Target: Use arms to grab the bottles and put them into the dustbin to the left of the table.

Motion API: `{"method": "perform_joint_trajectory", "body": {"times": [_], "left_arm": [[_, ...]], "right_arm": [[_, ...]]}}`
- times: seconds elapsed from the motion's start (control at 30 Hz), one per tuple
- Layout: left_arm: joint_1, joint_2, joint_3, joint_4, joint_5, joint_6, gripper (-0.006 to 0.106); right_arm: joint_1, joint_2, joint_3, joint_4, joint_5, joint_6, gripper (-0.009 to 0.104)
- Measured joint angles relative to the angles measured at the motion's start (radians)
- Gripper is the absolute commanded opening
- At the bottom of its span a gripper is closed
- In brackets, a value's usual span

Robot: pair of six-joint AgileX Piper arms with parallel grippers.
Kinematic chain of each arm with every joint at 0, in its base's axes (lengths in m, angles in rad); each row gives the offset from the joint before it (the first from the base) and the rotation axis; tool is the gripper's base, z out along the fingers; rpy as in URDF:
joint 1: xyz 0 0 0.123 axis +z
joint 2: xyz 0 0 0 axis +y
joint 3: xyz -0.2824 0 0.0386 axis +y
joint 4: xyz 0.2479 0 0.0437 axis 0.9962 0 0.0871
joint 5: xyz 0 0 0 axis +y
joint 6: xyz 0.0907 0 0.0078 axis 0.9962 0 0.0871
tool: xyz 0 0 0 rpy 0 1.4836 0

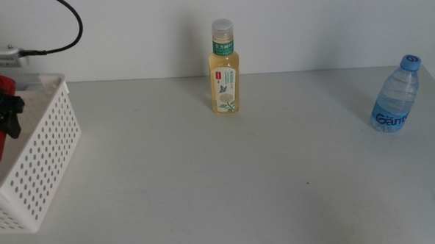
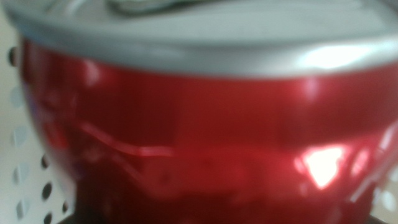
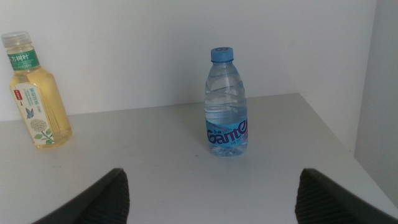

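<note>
The left gripper (image 1: 0, 109) is over the dustbin (image 1: 46, 155) at the left edge of the worktop (image 1: 205, 181) and is closed on the red can (image 2: 199, 137), which looks thin, shiny and easy to dent. The right gripper (image 3: 208, 199) waits wide open and empty, facing the water bottle (image 3: 226, 106). That bottle and the tea bottle (image 1: 224, 70) stand apart on the worktop; both look smooth and maybe slippery, so the label part in the middle seems the best place to grab.
</note>
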Motion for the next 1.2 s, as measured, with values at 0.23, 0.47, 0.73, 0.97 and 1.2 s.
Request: {"method": "perform_joint_trajectory", "body": {"times": [0.23,0.47,0.73,0.97,1.2], "left_arm": [[0.000,0.066,0.000,0.019,-0.036,0.000,-0.002],[0.000,0.129,-0.001,0.020,-0.039,0.000,-0.002],[0.000,0.175,-0.001,-0.007,-0.049,0.000,-0.001],[-0.001,0.198,-0.002,-0.033,-0.057,0.000,0.017],[-0.001,0.198,-0.002,-0.033,-0.070,0.000,0.079]], "right_arm": [[0.000,0.000,0.000,0.000,0.000,0.000,0.094],[0.000,0.000,0.000,0.000,0.000,0.000,0.094],[0.000,0.000,0.000,0.000,0.000,0.000,0.094],[0.000,0.000,0.000,0.000,0.000,0.000,0.094],[0.000,0.000,0.000,0.000,0.000,0.000,0.094]]}}
